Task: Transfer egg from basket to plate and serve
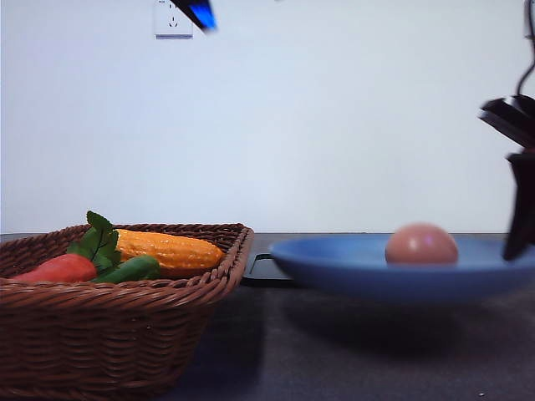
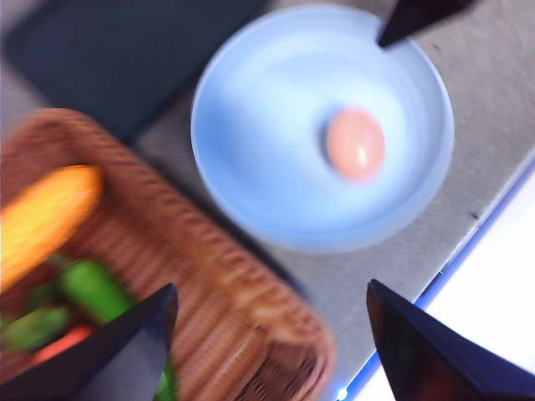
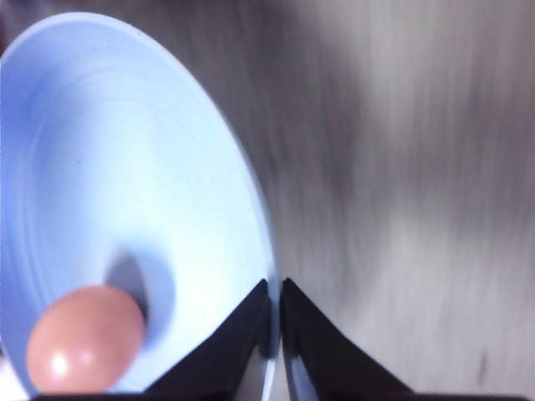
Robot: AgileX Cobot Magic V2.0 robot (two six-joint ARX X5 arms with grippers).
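A: Where is the egg?

B: In the plate, resting on its floor toward the rim the right tool is gripping. It is out of the basket, which holds corn, a carrot and some greens.

A: And the tools?

B: The right tool is pinched together on the plate's rim, one finger inside and one outside. The plate looks lifted off the desk, with a shadow beneath it. The left tool is high above the plate and basket, its fingers spread wide apart with nothing between them.

A: So serving is the step in hand. How should it be done well?

B: I'd keep the plate level. A one-sided rim grip invites sagging, and a smooth egg will roll toward the low edge. Move slowly, avoid jerks, set it down flat before letting go. The black tray beyond the plate may be the target, but I can't be sure.
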